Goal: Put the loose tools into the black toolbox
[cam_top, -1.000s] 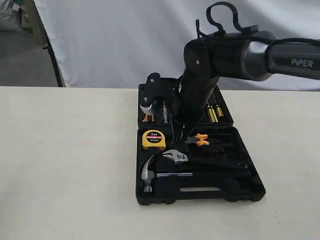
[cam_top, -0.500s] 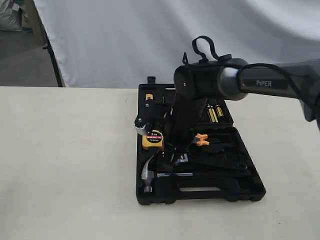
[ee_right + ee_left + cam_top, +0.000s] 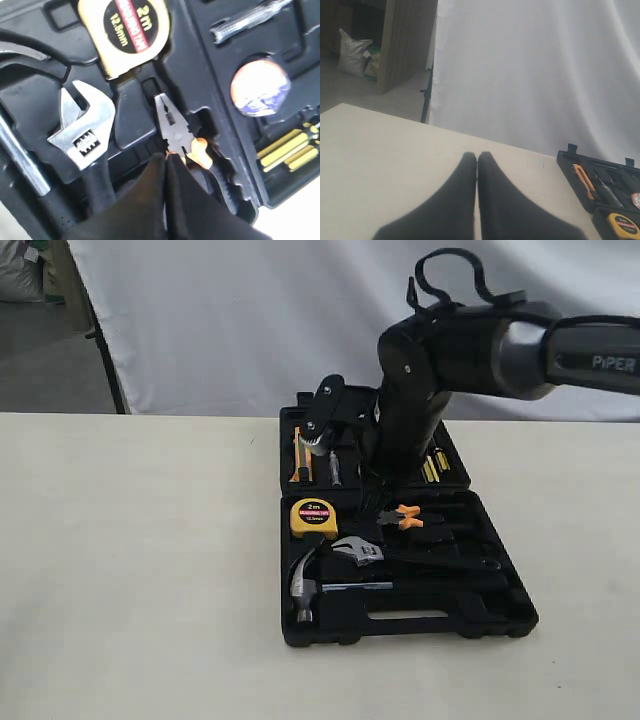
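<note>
The black toolbox (image 3: 500,625) lies open on the table, and my right arm hangs over it. The steel claw hammer (image 3: 305,590) and the silver adjustable wrench (image 3: 360,552) lie in recesses of its near half. In the right wrist view the wrench (image 3: 82,132) sits beside the hammer's shaft (image 3: 22,162), and the small tape roll (image 3: 260,86) rests in a round recess of the toolbox (image 3: 200,60). My right gripper (image 3: 166,157) is shut and empty, just above the orange-handled pliers (image 3: 172,125). My left gripper (image 3: 477,156) is shut and empty over bare table, left of the toolbox (image 3: 570,160).
A yellow tape measure (image 3: 313,518) sits in the near half next to the pliers (image 3: 405,517). Screwdrivers with yellow handles (image 3: 432,468) and a utility knife (image 3: 297,455) fill the far half. A white backdrop hangs behind the table.
My right arm dipped towards the tape measure and wrench half a second ago and has since lifted back above the pliers. The toolbox has shifted slightly to the right.
</note>
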`<state>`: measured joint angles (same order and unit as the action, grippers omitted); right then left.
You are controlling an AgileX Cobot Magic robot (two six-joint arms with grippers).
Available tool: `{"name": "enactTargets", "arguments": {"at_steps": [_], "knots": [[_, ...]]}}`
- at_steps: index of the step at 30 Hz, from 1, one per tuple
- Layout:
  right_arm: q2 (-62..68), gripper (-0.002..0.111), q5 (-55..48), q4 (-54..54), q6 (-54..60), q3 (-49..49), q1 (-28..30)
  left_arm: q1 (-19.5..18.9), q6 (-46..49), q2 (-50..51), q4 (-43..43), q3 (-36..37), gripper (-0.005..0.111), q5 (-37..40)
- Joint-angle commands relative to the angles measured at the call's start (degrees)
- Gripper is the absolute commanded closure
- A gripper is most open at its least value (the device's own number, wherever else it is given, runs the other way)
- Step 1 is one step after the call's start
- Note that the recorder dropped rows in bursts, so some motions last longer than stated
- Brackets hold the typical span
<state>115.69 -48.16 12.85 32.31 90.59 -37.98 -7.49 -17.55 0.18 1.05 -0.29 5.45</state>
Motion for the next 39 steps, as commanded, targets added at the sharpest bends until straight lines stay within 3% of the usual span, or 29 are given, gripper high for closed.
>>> {"name": "enactTargets", "arguments": {"at_steps": [1, 8, 14, 18, 28, 35, 39], "knots": [[-0.6, 0.109, -1.1, -0.3, -0.9, -0.5, 0.2, -1.5, -0.3, -0.2, 0.3, -0.2, 0.106, -0.4], [-1.2, 0.109, 0.4, -0.1, -2.3, -2.1, 0.6, -1.5, -0.3, -0.2, 0.3, -0.2, 0.106, -0.4], [-9.3, 0.109, 2.0, 2.1, -13.4, -2.6, 1.2, -1.5, -0.3, -0.2, 0.3, -0.2, 0.106, -0.4], [-17.9, 0.109, 8.6, 2.3, -20.4, -8.2, 1.2, -1.5, -0.3, -0.2, 0.3, -0.2, 0.106, -0.4], [-49.5, 0.109, 34.2, 1.8, -36.2, -39.8, 1.1, -1.5, -0.3, -0.2, 0.3, -0.2, 0.106, -0.4], [-71.5, 0.109, 50.5, -3.2, -36.2, -63.5, 1.1, -1.5, -0.3, -0.2, 0.3, -0.2, 0.106, -0.4], [-82.5, 0.109, 54.3, -3.8, -38.4, -74.5, 1.1, -1.5, -0.3, -0.2, 0.3, -0.2, 0.106, -0.4]]}}
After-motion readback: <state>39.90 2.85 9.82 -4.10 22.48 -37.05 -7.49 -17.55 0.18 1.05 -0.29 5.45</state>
